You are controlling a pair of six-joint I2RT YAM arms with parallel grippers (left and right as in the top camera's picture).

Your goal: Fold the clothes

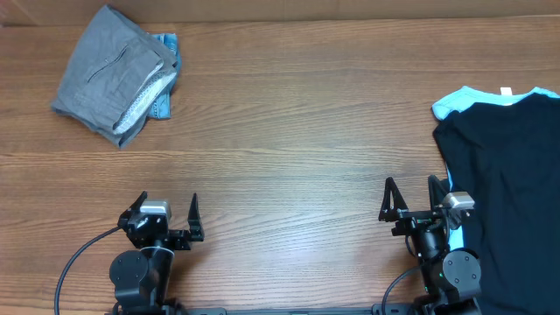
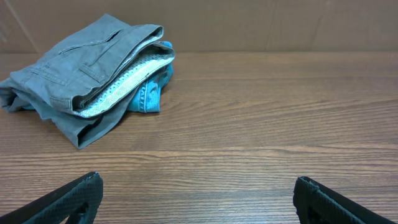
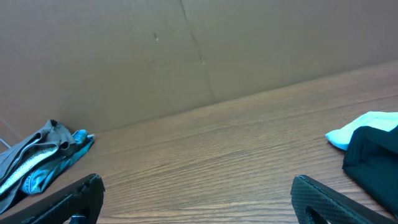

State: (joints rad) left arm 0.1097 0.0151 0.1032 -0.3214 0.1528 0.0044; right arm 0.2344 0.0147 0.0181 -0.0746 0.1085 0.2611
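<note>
A black T-shirt (image 1: 512, 192) lies spread at the table's right edge, over a light-blue T-shirt (image 1: 459, 101) whose edge shows at its top left. The right wrist view catches the black T-shirt (image 3: 373, 158) and the light-blue T-shirt (image 3: 357, 129) at the right. A folded pile of grey clothes (image 1: 109, 74) with a blue piece tucked in sits at the far left, filling the upper left as the grey pile (image 2: 87, 71) in the left wrist view. My left gripper (image 1: 168, 204) and right gripper (image 1: 409, 186) rest open near the front edge, nothing between their fingers.
A brown cardboard wall (image 3: 186, 50) stands along the table's far edge. Bare wooden tabletop (image 1: 297, 131) stretches between the grey pile and the T-shirts. Cables run from both arm bases at the front.
</note>
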